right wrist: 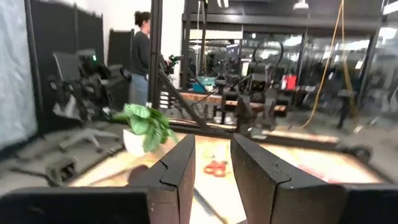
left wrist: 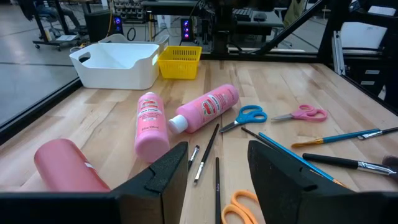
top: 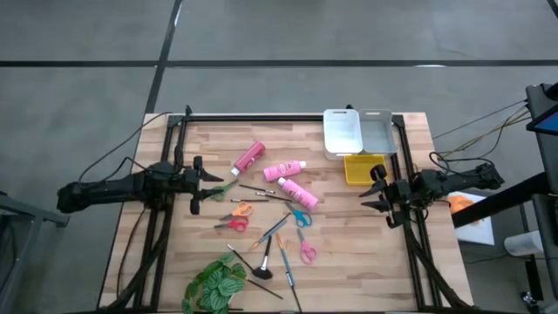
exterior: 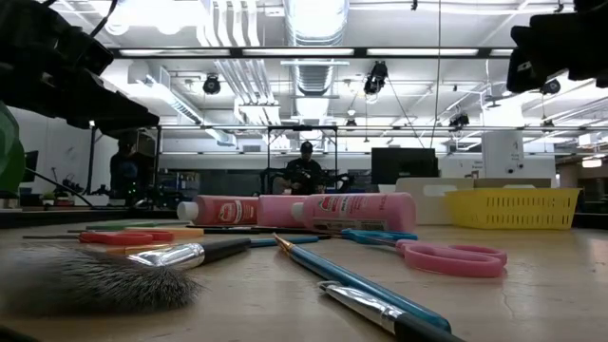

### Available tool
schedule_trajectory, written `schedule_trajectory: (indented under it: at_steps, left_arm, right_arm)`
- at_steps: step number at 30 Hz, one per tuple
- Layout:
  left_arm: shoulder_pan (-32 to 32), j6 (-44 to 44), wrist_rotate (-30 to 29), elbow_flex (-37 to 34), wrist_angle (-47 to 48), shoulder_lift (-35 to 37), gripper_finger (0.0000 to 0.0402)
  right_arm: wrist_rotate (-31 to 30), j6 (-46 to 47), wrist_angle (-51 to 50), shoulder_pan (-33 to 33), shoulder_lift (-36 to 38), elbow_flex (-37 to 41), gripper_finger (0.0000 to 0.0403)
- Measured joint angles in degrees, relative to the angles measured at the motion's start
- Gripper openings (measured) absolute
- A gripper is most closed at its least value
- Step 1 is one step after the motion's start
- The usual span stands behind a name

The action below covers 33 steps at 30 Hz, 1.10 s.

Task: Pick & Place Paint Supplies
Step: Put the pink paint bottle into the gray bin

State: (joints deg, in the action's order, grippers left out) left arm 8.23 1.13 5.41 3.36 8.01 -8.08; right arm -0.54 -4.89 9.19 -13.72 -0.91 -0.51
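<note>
Three pink tubes with white caps point(top: 248, 157) point(top: 285, 169) point(top: 298, 193) lie flat on the middle of the wooden table. Around them lie small scissors with green point(top: 223, 187), orange point(top: 241, 209), red point(top: 234, 224), blue point(top: 301, 217) and pink point(top: 307, 251) handles. Several thin brushes point(top: 271, 234) lie flat nearer the front edge. My left gripper point(top: 212, 183) hovers open at the left side, level, pointing at the tubes point(left wrist: 151, 127). My right gripper point(top: 370, 189) stands open at the right side, its fingers point(right wrist: 180, 162) with nothing between them.
A white bin point(top: 343, 131) and a grey bin point(top: 377, 131) stand at the far edge, with a yellow basket point(top: 362, 167) just in front of them. A green leafy plant point(top: 214, 283) sits at the near edge. People show in the room beyond.
</note>
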Motion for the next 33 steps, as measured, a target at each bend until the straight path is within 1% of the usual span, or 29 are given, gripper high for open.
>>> schedule_trajectory:
  at_steps: [3, 6, 8, 13, 15, 19, 21, 24, 27, 29, 33]
  left_arm:
    - [0.0, 0.0, -0.02, 0.0, 0.0, 0.0, 0.0169]
    - [-0.02, 0.0, -0.02, 0.0, -0.02, 0.0, 0.0169]
    - [-0.02, 0.0, -0.02, 0.01, -0.01, -0.02, 0.0169]
    - [-0.01, 0.0, 0.0, 0.02, 0.0, 0.0, 0.0169]
    - [0.0, 0.0, -0.02, 0.02, 0.0, 0.0, 0.0169]
    - [-0.02, 0.0, -0.02, 0.0, -0.02, 0.0, 0.0169]
    - [0.0, 0.0, -0.02, 0.0, 0.0, 0.0, 0.0169]
    - [-0.02, 0.0, -0.02, 0.01, -0.01, 0.0, 0.0169]
    - [-0.02, 0.0, -0.02, 0.0, -0.01, -0.02, 0.0169]
    - [0.0, 0.01, -0.02, 0.02, 0.0, -0.02, 0.0169]
    - [-0.02, 0.0, -0.02, 0.02, 0.0, -0.02, 0.0169]
  right_arm:
    - [0.0, -3.8, 0.0, 0.0, 0.02, 0.02, 0.01]
    - [0.05, -2.9, 0.13, 0.0, 0.0, 0.0, 0.01]
    - [0.28, 1.02, 2.16, 0.0, -0.04, 0.0, 0.01]
    - [0.29, 17.89, 10.55, 0.0, 0.02, 0.02, 0.01]
    - [-3.03, 19.74, 13.58, 0.02, -0.04, 0.02, 0.01]
    - [-17.42, 22.06, 18.79, 0.02, -0.01, 0.02, 0.01]
    - [-21.93, 20.55, 20.18, 0.02, -0.26, -0.24, 0.01]
    - [-25.07, 15.85, 18.92, 0.02, -1.79, -2.67, 0.01]
    - [-28.4, 13.96, 14.8, 0.02, -5.66, -7.53, 0.01]
    - [-31.24, 13.59, 9.25, 0.06, -9.7, -12.14, 0.01]
    - [-31.96, 13.17, -5.18, 0.47, -20.66, -22.42, 0.01]
